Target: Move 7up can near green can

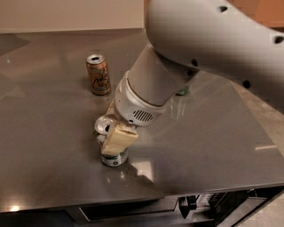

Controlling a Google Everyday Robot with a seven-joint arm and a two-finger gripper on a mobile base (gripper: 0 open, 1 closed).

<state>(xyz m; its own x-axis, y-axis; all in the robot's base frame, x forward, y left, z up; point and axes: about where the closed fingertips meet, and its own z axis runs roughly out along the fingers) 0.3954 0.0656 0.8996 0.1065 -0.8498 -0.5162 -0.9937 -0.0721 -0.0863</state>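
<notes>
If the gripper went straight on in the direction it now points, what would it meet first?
The gripper points down and slightly left, directly at the 7up can, so it would meet that can first. The table lies just beneath. Depth is hard to judge here.

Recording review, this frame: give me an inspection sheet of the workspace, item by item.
Surface: grey glossy table, reflections only.
Job's things: 7up can toward the front; green can mostly hidden behind the arm, only a sliver shows.
Clutter: orange-brown can, upright at the back left.
Grippers: end effector closed around the 7up can, one finger across its front.
Cables: nothing seen.
Surroundings: pale wall behind; dark fittings below the table's front edge.
</notes>
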